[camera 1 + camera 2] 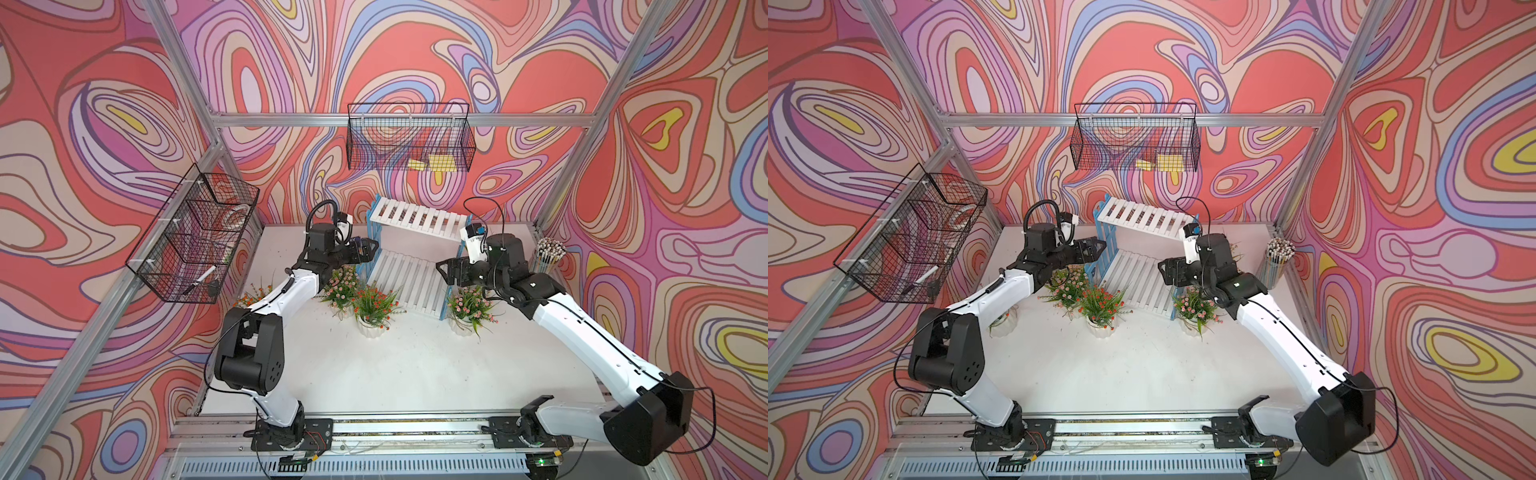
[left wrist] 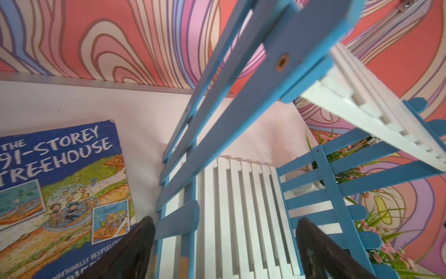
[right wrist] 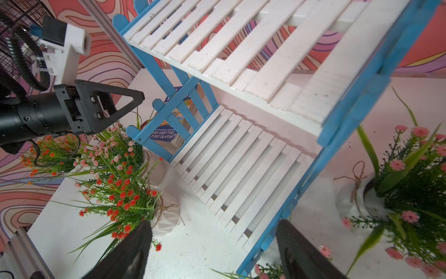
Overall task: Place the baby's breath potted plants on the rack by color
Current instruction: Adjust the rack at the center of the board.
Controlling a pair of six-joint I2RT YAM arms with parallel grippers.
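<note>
Rack (image 1: 405,278) at 12 o'clock on table (image 1: 395,374); three plants (image 1: 374,305) at rack's 8 o'clock, another plant (image 1: 469,309) at 5, pencil cup (image 1: 547,259) at 3.

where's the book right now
In the left wrist view the book lies flat on the white table, just outside the rack at its left side frame, close to the left gripper.
</note>
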